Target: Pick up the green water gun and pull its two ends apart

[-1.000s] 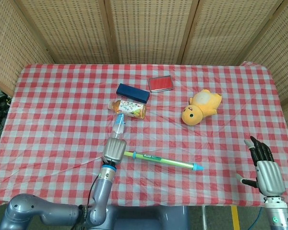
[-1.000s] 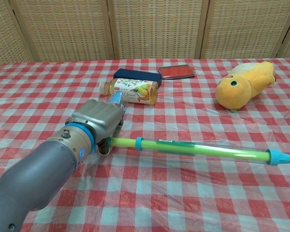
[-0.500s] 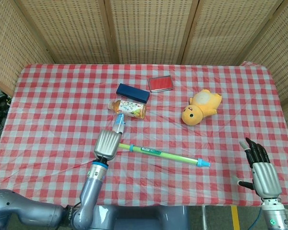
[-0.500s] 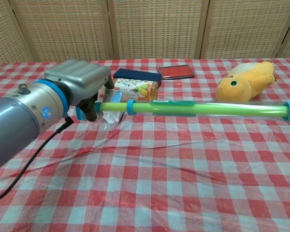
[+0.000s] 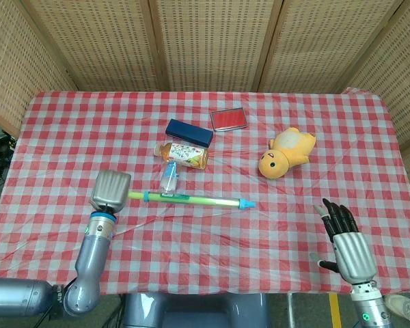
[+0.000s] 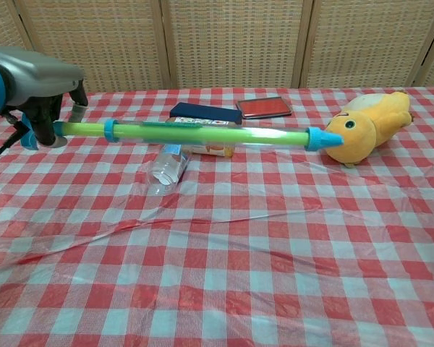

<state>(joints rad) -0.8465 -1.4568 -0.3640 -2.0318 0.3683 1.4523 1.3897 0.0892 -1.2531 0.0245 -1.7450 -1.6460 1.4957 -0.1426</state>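
Observation:
My left hand (image 5: 110,190) (image 6: 37,87) grips the left end of the green water gun (image 5: 191,199) (image 6: 202,134) and holds it level above the table. The gun is a long green tube with a blue ring near the hand and a blue tip (image 5: 246,203) (image 6: 322,139) pointing right. My right hand (image 5: 346,240) hovers open, fingers spread, over the table's front right edge, well away from the gun's tip. The chest view does not show the right hand.
Behind the gun lie a clear small bottle (image 5: 169,179) (image 6: 166,165), a drink bottle (image 5: 183,154), a dark blue box (image 5: 189,132) and a red case (image 5: 229,119) (image 6: 264,107). A yellow plush toy (image 5: 287,152) (image 6: 365,124) sits at the right. Checked cloth (image 5: 280,225) covers the table.
The left hand has lifted the water gun off the table and carried it left and up. The right hand has shifted left along the front edge.

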